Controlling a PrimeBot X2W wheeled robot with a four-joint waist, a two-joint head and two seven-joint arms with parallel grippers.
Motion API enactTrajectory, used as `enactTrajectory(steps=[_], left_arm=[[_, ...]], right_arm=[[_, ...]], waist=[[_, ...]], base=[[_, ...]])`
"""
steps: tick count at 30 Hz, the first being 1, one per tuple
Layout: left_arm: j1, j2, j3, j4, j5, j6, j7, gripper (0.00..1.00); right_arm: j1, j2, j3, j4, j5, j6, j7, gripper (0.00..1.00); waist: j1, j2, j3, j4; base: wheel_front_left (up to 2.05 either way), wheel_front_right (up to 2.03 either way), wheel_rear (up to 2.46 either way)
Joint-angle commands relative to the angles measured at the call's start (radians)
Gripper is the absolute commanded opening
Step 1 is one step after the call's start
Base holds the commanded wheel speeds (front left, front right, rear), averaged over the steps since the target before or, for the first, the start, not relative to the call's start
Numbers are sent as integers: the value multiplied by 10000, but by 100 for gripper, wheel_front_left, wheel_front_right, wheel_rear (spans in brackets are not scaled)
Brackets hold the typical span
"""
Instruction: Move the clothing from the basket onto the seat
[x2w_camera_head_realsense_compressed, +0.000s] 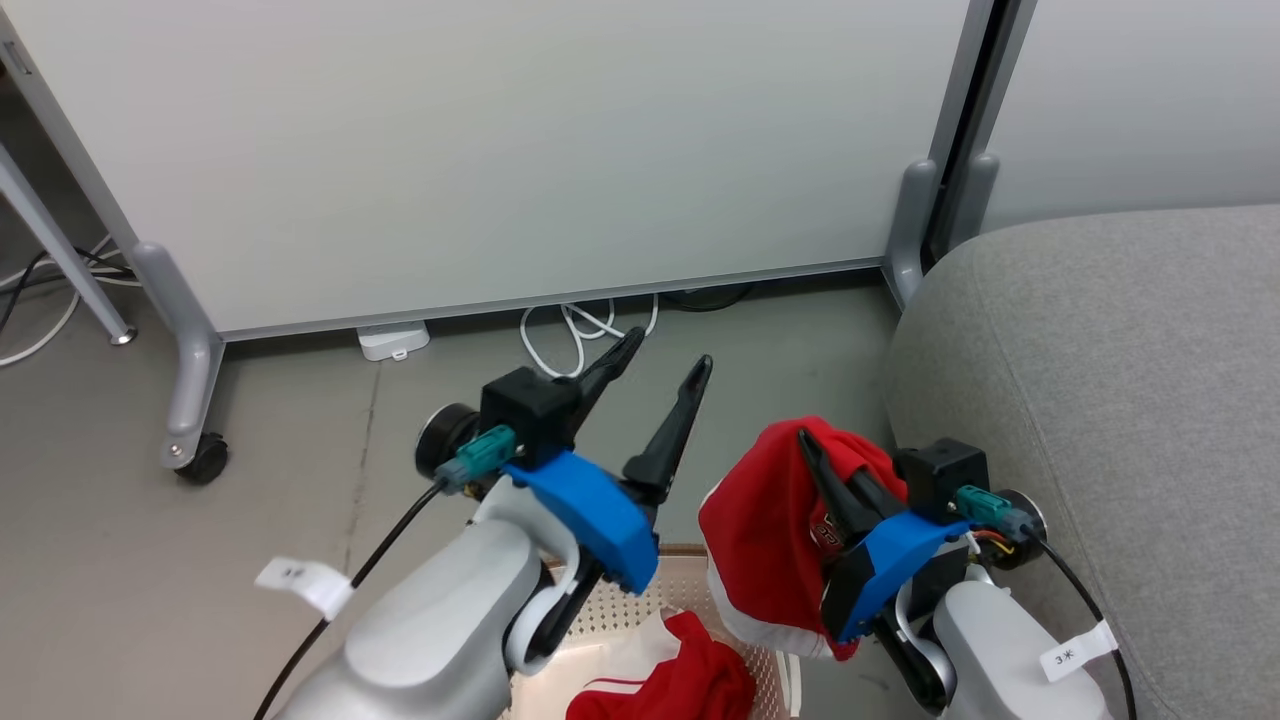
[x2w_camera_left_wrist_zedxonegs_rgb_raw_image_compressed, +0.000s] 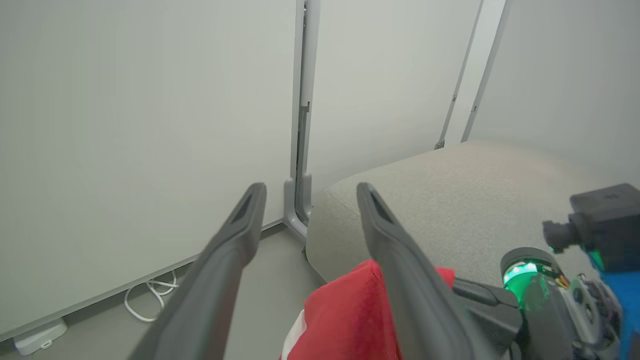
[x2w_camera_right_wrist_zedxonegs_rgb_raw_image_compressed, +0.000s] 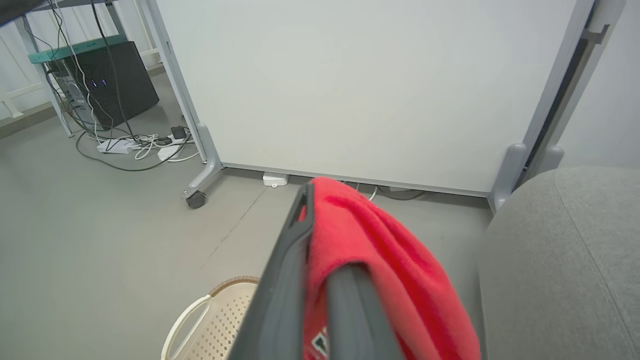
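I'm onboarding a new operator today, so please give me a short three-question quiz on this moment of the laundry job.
1. True or false: the left gripper is shut on a garment.
2. Which gripper holds the lifted red garment? A) left B) right C) neither
3. Fill in: the second red garment lies in the ____.
Key: 1 false, it is open and empty. 2 B, the right gripper. 3 basket.

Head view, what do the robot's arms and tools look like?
The left tool and right tool each have two long, dark, tapering fingers, a blue housing, a black block with a teal connector and a black cable. The left forearm and right forearm are pale grey and rounded, each with a white tag; the right tag carries small dark marks.
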Motion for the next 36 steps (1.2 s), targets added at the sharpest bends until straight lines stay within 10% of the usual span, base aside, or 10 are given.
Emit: enactTrajectory(steps=[1, 15, 36], left_arm=[[487, 130, 384, -349, 445, 3, -36, 100], [4261, 639, 3495, -2083, 3235, -508, -37, 100], [5700, 36, 5848, -3088, 5047, -926, -38, 100]], right_arm=[[101, -29, -80, -109, -98, 5, -44, 0], [623, -31, -677, -1078, -390, 5, 134, 0], [990, -31, -1063, -2469, -642, 5, 562, 0]], waist=[[0, 0, 0, -21], [0, 0, -3, -344], [0, 0, 648, -3379]], base=[[0, 0, 0], [0, 0, 0], [0, 0, 0]])
